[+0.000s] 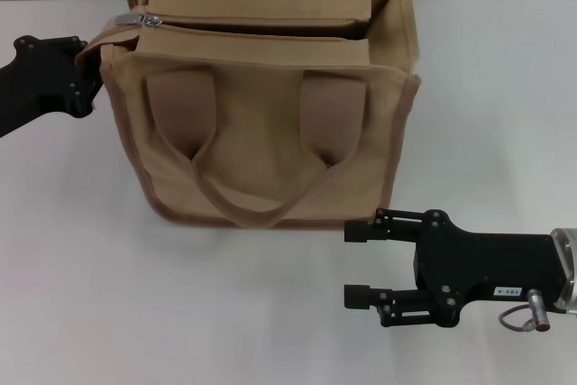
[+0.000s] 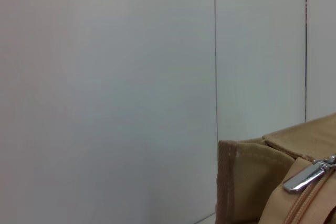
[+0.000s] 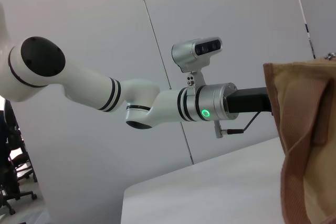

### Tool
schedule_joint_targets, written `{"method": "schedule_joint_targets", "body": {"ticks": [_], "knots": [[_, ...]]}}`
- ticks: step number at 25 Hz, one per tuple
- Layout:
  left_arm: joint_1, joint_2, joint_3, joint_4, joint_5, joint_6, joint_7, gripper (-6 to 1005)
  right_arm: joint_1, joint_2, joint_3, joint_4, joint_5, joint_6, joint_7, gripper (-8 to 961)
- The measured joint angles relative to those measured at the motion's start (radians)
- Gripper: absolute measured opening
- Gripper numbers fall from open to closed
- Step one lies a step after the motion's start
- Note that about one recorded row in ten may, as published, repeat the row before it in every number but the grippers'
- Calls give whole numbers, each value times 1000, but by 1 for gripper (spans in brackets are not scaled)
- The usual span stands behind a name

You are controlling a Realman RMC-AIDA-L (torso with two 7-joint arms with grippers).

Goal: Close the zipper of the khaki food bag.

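The khaki food bag (image 1: 270, 123) stands upright in the middle of the white table, with its handles hanging down its front. The zipper (image 1: 261, 28) runs along the top and stands open, a dark gap between its two flaps. Its silver pull tab (image 1: 142, 18) lies at the bag's left end and also shows in the left wrist view (image 2: 310, 176). My left gripper (image 1: 90, 74) is at the bag's upper left corner, closing on the tan end flap there. My right gripper (image 1: 359, 263) is open and empty, low over the table in front of the bag's right bottom corner.
The white table (image 1: 90, 295) extends around the bag. A grey panelled wall (image 2: 105, 77) stands behind it. In the right wrist view my left arm (image 3: 157, 106) reaches in to the bag's edge (image 3: 310, 129).
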Motion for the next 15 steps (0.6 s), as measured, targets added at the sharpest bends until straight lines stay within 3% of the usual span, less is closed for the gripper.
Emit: {"method": "schedule_joint_targets", "body": {"ticks": [5,15], "knots": [[0,2,-1,0,0,3,-1,31,0,0,0,0,0,0,1,756],[-14,9,2,39,-27,117,-50,32,0,0,0,0,1,-3,3,757]]}}
